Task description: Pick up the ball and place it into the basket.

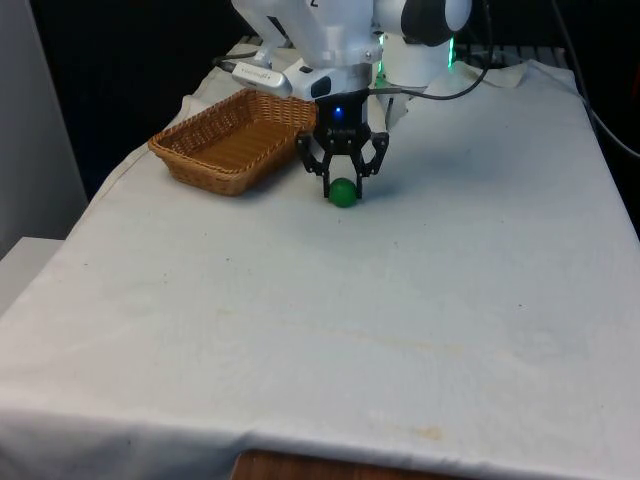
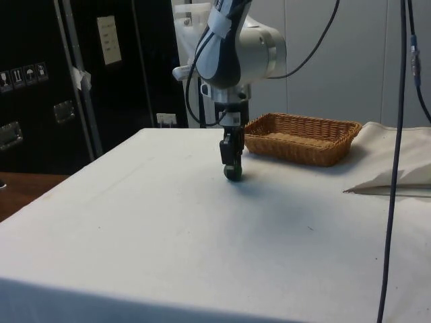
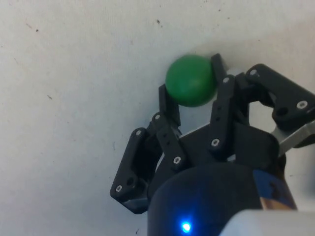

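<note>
Jaws are seen closed in on the ball (image 3: pixel 191 80) — one finger pressed to each side of it in the wrist view, so it is judged to be clamped rather than merely straddled. Down at the white cloth (image 1: pixel 330 330) the gripper (image 1: pixel 343 189) is held low, and the green ball is seen at its tips, at or just above the cloth; whether it has been lifted clear cannot be told. Just beside it, on the front view's left, the wicker basket (image 1: pixel 195 158) is waiting, its near corner partly hidden behind the arm. Trouble could be met from here: the ball is round and smooth, and it is gripped close to the fingertips (image 3: pixel 170 101), so it could be squeezed out and sent rolling across the table if the lift is jerked. The basket's rim (image 2: pixel 301 142) is close too — if the carry is made too low, the ball could be knocked against the wall and dislodged.
</note>
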Controlling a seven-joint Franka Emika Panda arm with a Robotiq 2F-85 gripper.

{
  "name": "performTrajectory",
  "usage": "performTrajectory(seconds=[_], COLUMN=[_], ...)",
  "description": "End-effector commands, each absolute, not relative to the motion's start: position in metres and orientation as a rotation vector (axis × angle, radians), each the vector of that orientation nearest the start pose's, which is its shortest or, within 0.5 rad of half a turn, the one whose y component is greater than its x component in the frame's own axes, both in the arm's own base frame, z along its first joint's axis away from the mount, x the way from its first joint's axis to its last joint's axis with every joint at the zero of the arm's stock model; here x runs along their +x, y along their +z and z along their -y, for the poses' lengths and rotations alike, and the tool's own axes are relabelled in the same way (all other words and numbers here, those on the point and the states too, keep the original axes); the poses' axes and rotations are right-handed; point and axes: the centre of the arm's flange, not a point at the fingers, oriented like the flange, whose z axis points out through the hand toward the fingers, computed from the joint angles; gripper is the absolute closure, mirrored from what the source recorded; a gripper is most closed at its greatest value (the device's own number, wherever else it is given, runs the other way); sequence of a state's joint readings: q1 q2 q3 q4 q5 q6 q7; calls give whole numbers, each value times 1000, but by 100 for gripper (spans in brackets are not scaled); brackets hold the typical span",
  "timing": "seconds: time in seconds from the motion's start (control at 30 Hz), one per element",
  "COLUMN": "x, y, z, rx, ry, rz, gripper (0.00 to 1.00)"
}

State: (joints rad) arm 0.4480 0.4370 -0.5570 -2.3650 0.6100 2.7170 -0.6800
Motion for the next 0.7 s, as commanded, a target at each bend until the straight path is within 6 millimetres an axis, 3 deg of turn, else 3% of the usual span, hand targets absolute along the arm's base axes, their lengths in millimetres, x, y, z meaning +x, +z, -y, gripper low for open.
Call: performTrajectory(seconds=[0.0, 0.17, 0.67], x=[494, 494, 491], y=[172, 176, 223], z=[90, 95, 117], rx=[-3128, -3130, -3109], ry=[-79, -82, -133], rz=[88, 100, 123], gripper=[98, 98, 98])
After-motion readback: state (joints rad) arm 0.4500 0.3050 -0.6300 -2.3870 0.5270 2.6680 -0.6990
